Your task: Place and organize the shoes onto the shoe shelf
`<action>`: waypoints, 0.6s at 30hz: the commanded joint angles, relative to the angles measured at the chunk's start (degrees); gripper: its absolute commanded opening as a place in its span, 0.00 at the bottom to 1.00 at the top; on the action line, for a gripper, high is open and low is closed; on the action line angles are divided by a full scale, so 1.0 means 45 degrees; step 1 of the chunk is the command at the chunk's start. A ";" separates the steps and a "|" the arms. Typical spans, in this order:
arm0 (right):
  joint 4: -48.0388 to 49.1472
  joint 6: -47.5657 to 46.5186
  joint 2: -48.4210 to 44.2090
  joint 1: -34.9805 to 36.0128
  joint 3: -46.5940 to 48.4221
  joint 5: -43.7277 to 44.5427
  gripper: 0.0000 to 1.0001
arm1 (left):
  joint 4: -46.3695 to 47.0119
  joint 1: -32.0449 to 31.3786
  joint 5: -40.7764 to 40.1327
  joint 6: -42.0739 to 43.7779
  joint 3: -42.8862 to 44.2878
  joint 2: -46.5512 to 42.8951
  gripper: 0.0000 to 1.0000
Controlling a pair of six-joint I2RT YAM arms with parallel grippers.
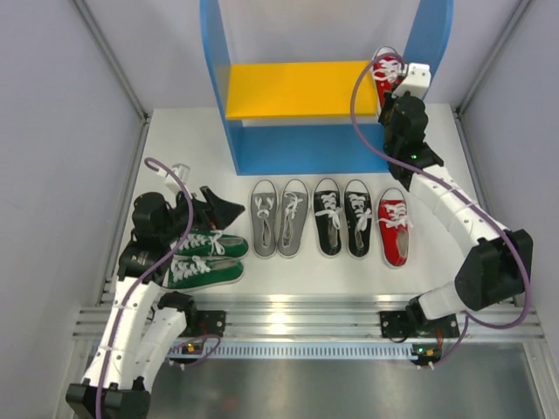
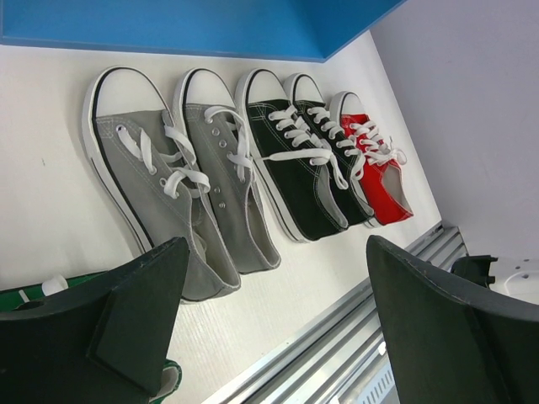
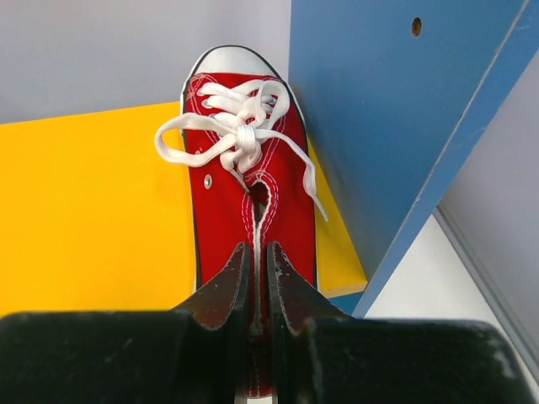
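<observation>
Right gripper is pinching the red sneaker by its heel on the yellow board near the far-right corner of the desk, likely risking a forward tip if releasing the seemingly overhanging heel.

Left pincer agape; right pincer tight.

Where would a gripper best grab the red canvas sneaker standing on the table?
Probably the heel collar of the red canvas sneaker, pinched from above, one finger inside. It stands upright, opening up, heel at the near end, and the black sneaker crowds its left side.
</observation>
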 commanded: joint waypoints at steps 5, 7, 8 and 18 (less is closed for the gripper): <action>0.0611 -0.1031 0.0486 -0.0130 0.1317 0.1167 0.00 | 0.0219 -0.0025 0.0041 -0.0030 -0.0059 0.0006 0.91; 0.0514 -0.0973 0.0545 -0.0169 0.1337 0.0952 0.00 | 0.0219 -0.0025 0.0060 -0.0011 -0.0059 -0.0053 0.91; 0.0514 -0.0953 0.0583 -0.0189 0.1299 0.0758 0.00 | 0.0219 -0.0025 0.0040 0.0028 -0.0078 -0.0072 0.91; 0.0065 -0.0992 0.0526 -0.0384 0.1201 -0.0142 0.22 | 0.0199 -0.0025 0.0040 0.0029 -0.0098 -0.0092 0.91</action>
